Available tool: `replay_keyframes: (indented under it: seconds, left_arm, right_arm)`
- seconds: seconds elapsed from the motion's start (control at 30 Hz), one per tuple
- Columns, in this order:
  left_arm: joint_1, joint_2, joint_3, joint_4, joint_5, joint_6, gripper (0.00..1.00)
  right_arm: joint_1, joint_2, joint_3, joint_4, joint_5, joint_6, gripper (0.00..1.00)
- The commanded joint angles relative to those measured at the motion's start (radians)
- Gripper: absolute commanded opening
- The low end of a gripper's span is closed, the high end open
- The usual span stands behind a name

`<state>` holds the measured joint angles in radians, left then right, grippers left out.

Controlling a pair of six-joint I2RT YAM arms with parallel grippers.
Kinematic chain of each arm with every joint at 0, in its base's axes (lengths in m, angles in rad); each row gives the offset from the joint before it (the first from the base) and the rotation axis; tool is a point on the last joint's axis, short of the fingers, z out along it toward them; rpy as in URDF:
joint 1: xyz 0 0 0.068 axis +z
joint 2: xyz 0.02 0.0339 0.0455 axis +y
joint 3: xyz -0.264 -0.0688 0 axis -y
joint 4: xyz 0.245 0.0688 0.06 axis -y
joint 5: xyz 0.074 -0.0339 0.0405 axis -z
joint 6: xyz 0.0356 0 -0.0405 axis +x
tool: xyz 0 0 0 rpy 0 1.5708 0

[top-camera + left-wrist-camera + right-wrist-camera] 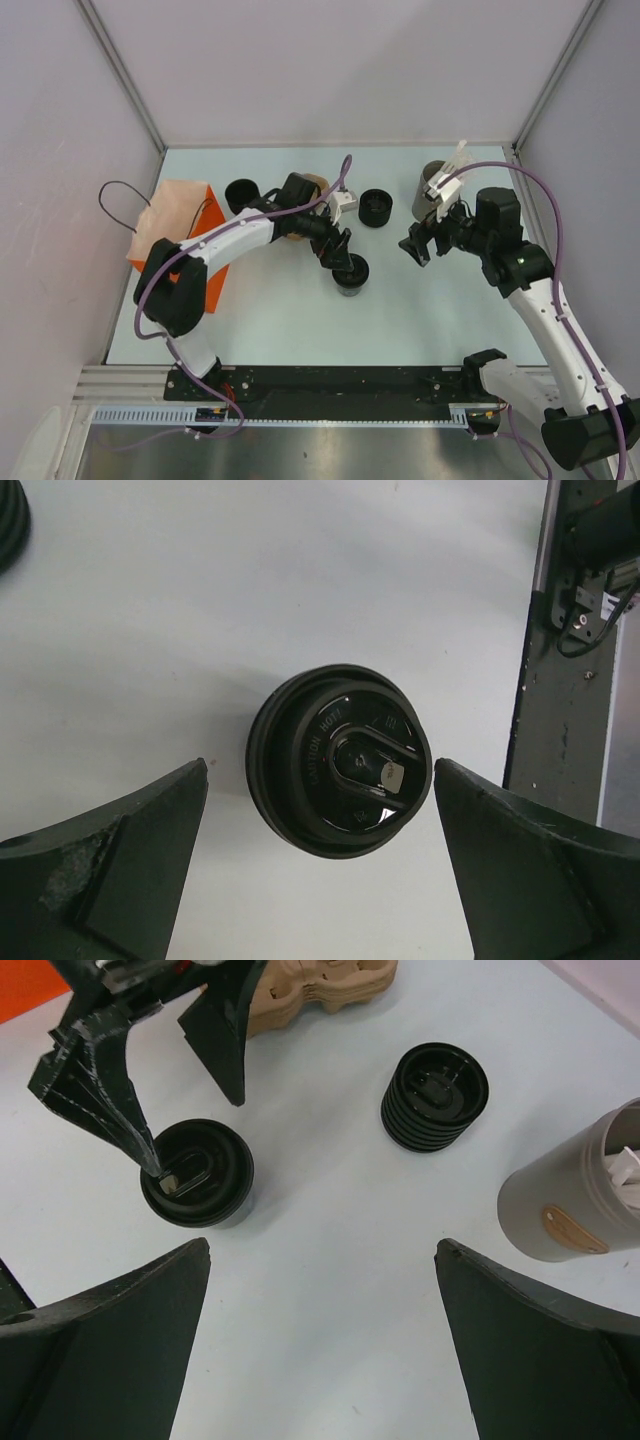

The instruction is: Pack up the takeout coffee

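Observation:
The takeout coffee (351,273) is a small greyish cup with a black lid, upright on the white table near the middle. My left gripper (338,250) hovers just above it, open, with one finger on each side of the lid (340,770). In the left wrist view the fingers (130,860) do not touch the cup. The right wrist view shows the cup (197,1172) under the left gripper (197,1132). My right gripper (415,245) is open and empty to the cup's right, above bare table (322,1245). The orange paper bag (175,230) stands at the far left.
A brown pulp carrier (320,985) lies behind the left arm. A stack of black lids (375,207) sits behind the cup, and also shows in the right wrist view (435,1095). A grey-brown cylinder of white sticks (432,188) stands at back right. Another black stack (242,193) sits by the bag.

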<state>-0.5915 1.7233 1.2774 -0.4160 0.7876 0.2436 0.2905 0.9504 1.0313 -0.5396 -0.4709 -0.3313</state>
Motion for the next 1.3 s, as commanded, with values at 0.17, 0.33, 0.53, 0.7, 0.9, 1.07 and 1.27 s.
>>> replay_keyframes:
  seconds: [0.17, 0.33, 0.53, 0.7, 0.9, 1.07, 1.27]
  left_arm:
    - [0.015, 0.019, 0.025, -0.056, 0.038, 0.006, 1.00]
    - [0.016, 0.047, 0.034, -0.058, 0.024, -0.003, 0.99]
    - [0.021, 0.071, 0.042, -0.044, 0.024, -0.016, 0.93]
    - [0.030, 0.085, 0.049, -0.038, 0.033, -0.029, 0.88]
    - [0.042, 0.104, 0.056, -0.036, 0.039, -0.036, 0.74]
    - [0.044, 0.122, 0.059, -0.046, 0.036, -0.035, 0.61]
    - [0.044, 0.151, 0.051, -0.056, 0.019, -0.033, 0.57]
  right_arm:
    - [-0.010, -0.021, -0.011, 0.053, -0.037, 0.014, 0.98]
    - [-0.010, -0.029, -0.014, 0.055, -0.048, 0.014, 0.98]
    - [-0.016, -0.036, -0.020, 0.056, -0.052, 0.014, 0.97]
    - [-0.016, -0.035, -0.022, 0.056, -0.058, 0.015, 0.96]
    - [-0.014, -0.033, -0.025, 0.061, -0.063, 0.015, 0.93]
    - [-0.014, -0.021, -0.027, 0.058, -0.077, 0.009, 0.91]
    - [-0.013, 0.020, -0.027, 0.052, -0.143, 0.026, 0.88]
